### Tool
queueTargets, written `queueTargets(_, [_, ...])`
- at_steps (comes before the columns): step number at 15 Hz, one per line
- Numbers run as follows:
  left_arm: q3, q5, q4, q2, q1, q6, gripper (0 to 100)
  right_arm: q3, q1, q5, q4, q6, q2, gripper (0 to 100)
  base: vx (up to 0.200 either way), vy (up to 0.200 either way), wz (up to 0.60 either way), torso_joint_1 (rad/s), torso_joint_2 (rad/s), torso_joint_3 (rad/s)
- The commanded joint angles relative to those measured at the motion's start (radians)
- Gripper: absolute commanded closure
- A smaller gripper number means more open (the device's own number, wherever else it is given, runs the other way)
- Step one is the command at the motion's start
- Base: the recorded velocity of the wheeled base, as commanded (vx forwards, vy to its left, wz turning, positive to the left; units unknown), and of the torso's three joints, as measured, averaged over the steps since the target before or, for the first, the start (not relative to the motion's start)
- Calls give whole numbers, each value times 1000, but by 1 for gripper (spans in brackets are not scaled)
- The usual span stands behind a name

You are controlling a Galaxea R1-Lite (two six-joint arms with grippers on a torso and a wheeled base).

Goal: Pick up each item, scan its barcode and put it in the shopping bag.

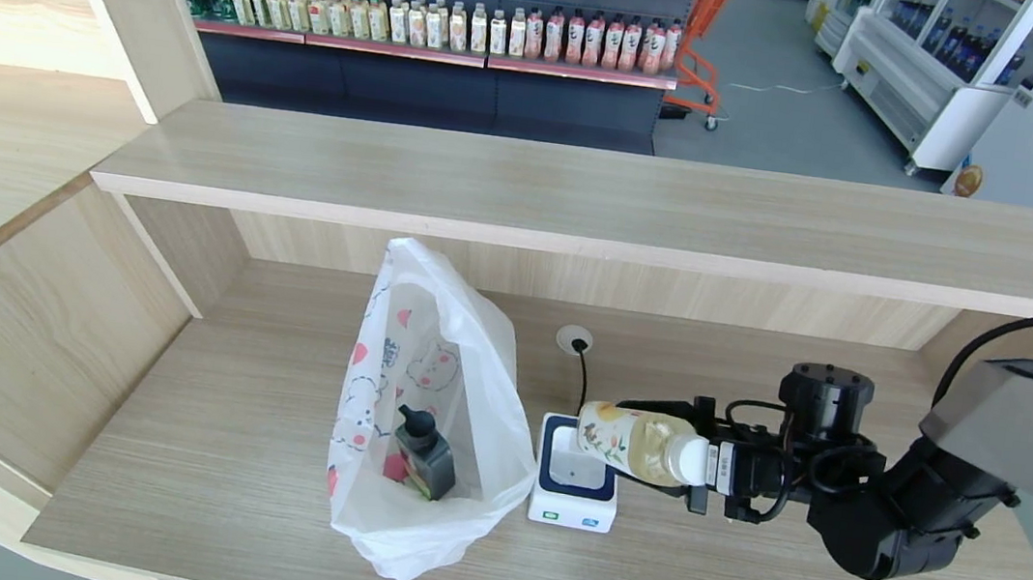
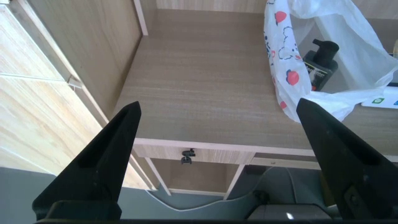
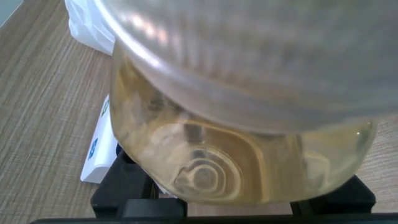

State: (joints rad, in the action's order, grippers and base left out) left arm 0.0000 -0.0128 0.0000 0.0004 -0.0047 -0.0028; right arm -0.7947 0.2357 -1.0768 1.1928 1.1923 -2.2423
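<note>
A pale wooden counter (image 1: 216,450) is carrying the things. A white shopping bag (image 1: 468,372) is sitting near its middle, mouth gaping upward (small cartoon figures printed on it). Just beside it, on the robot's right, a white scanner (image 1: 572,506) is resting flat. A black cable (image 1: 582,375) is running from a round port (image 1: 574,338) farther back toward the scanner.

The head camera is looking steeply down over the wooden counter (image 1: 212,489), shopping bag (image 1: 468,372) and scanner (image 1: 571,508). The left wrist camera is viewing the counter's near edge, sharing the bag; the right one is sitting close against the bottle (image 3: 249,143), sharing the scanner
</note>
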Motion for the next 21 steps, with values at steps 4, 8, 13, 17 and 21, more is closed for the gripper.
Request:
queueTargets(4, [0, -1, 0, 0, 0, 0, 0, -37, 28, 3, -2, 0, -45, 100, 0, 0, 0, 0, 0, 0])
queueTargets(8, [0, -1, 0, 0, 0, 0, 0, -37, 27, 3, -2, 1, -48, 100, 0, 0, 0, 0, 0, 0])
queueTargets(13, [0, -1, 0, 0, 0, 0, 0, 22, -21, 0, -5, -111, 86, 100, 0, 0, 0, 0, 0, 0])
queueTargets(17, [0, -1, 0, 0, 0, 0, 0, 57, -52, 1, -13, -338, 345, 100, 0, 0, 0, 0, 0, 0])
queueTargets(21, [0, -1, 0, 0, 0, 0, 0, 218, -46, 129, -15, -688, 569, 100, 0, 0, 0, 0, 0, 0])
